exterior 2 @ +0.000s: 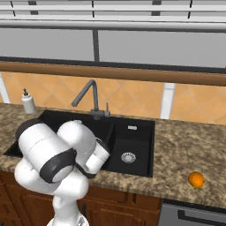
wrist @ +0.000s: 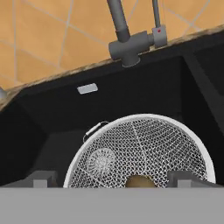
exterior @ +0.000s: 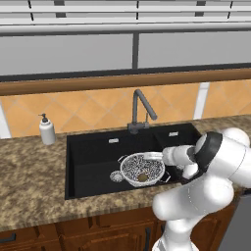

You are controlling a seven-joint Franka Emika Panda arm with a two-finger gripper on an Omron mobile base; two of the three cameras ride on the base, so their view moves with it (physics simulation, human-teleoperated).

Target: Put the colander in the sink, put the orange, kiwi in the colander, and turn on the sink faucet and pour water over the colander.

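Sitting in the larger basin of the black rectangular double-basin sink (exterior: 93, 147) is the round white-and-grey speckled mesh colander (exterior: 142, 169), its pale rim up, just beside the basin's round silver drain (exterior: 116, 176). The small tan-brown oval kiwi (exterior: 142, 177) lies inside the colander on the mesh. The white arm's hand (wrist: 111, 180) hangs right above the colander with its two dark fingertips (wrist: 41, 180) spread wide, one over each side of the bowl, the kiwi between them, gripping nothing. The tall dark grey metal faucet (exterior: 141, 110) with its angular bent-over spout stands behind the sink against the orange tiled wall, its spout pointing over the basins. The small bright orange ball of fruit (exterior 2: 196, 179) rests on the brown speckled stone surface (exterior 2: 185, 150), well apart from the sink on its right. A white soap dispenser bottle (exterior: 46, 130) stands on the surface to the sink's left.
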